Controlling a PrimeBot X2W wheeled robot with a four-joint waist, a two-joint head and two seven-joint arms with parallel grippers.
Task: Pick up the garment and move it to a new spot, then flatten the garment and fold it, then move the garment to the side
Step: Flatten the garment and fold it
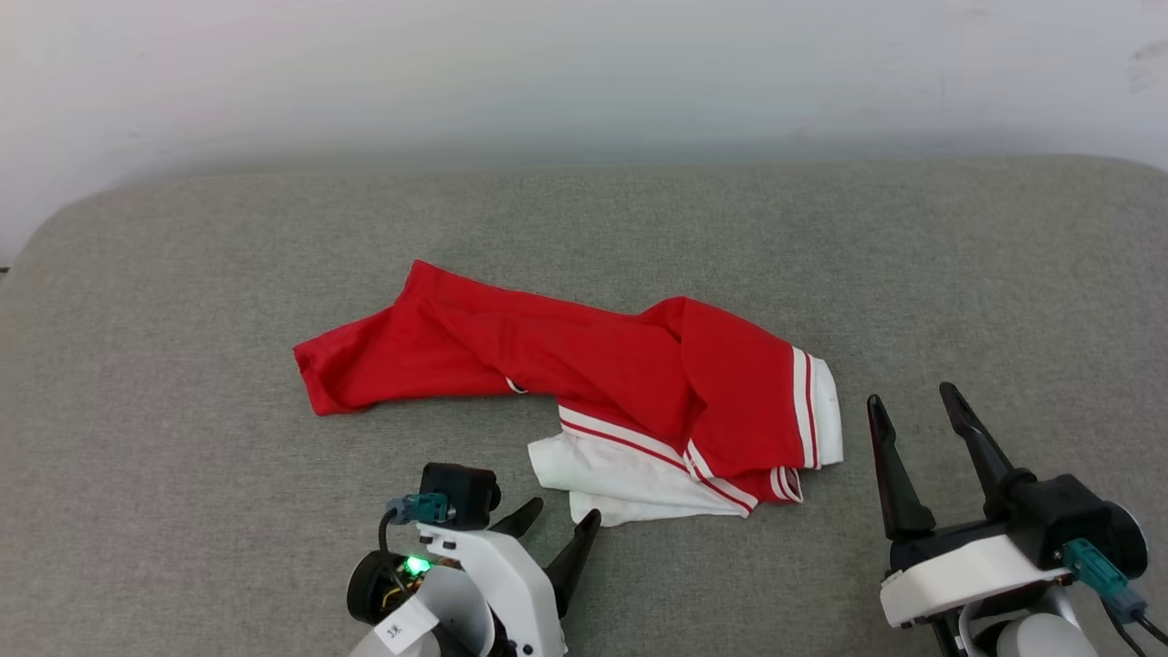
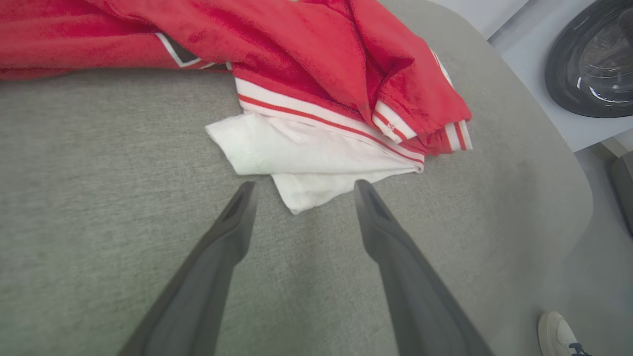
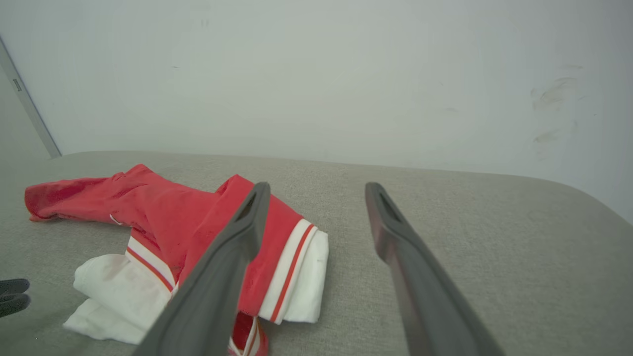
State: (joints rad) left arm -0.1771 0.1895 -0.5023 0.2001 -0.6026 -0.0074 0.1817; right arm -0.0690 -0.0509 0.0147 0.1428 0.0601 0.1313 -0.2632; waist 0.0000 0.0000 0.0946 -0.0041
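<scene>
garment (image 1: 584,374) lying crumpled mid-way across grey padded table (image 1: 182,456) | left gripper (image 1: 564,509) hovering at near edge, fingers spread, aiming at white sleeve (image 1: 593,470), probably lining up first pick | right gripper (image 1: 912,396) idling right of garment, fingers apart, holding nothing

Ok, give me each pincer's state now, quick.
Left pincer: open, empty, just short of the garment.
Right pincer: open, empty, beside the garment.
</scene>
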